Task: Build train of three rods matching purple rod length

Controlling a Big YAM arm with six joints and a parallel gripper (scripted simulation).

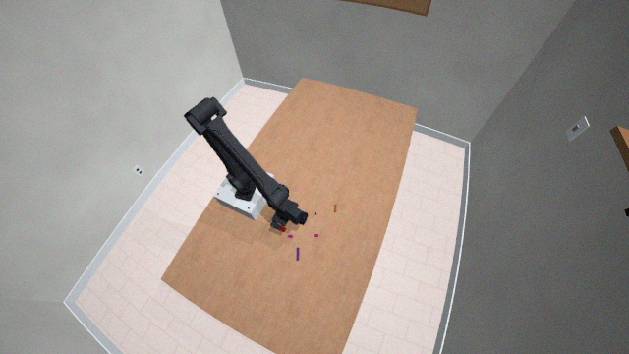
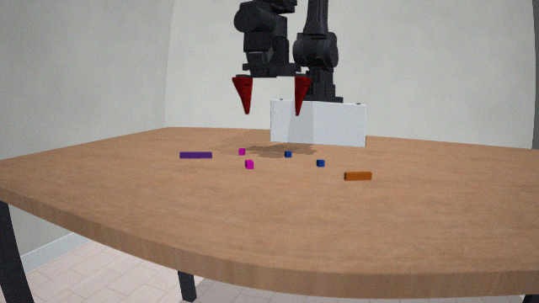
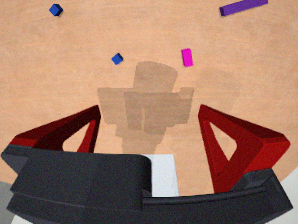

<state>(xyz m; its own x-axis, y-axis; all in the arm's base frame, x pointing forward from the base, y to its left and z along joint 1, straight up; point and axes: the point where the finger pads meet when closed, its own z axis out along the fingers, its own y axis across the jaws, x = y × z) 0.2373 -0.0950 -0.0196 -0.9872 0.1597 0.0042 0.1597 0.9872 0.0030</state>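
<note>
Top: arm over table (image 1: 344, 147) near its base-side edge; purple rod (image 1: 298, 254), 2 magenta rods (image 1: 290, 236) (image 1: 315, 235), orange rod (image 1: 335, 207) mid-table, well apart, far from edges.

Exterior: gripper (image 2: 271, 114) well above table, jaws wide, empty. Blue rods (image 2: 288, 154) (image 2: 320, 163) apart.

Wrist: fingers splayed; rods beyond tips.

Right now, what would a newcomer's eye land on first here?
The end effector, its red fingers spread wide and empty, hanging high above the table. Below it lie scattered small rods: a purple rod at the left and an orange rod at the right.
</note>
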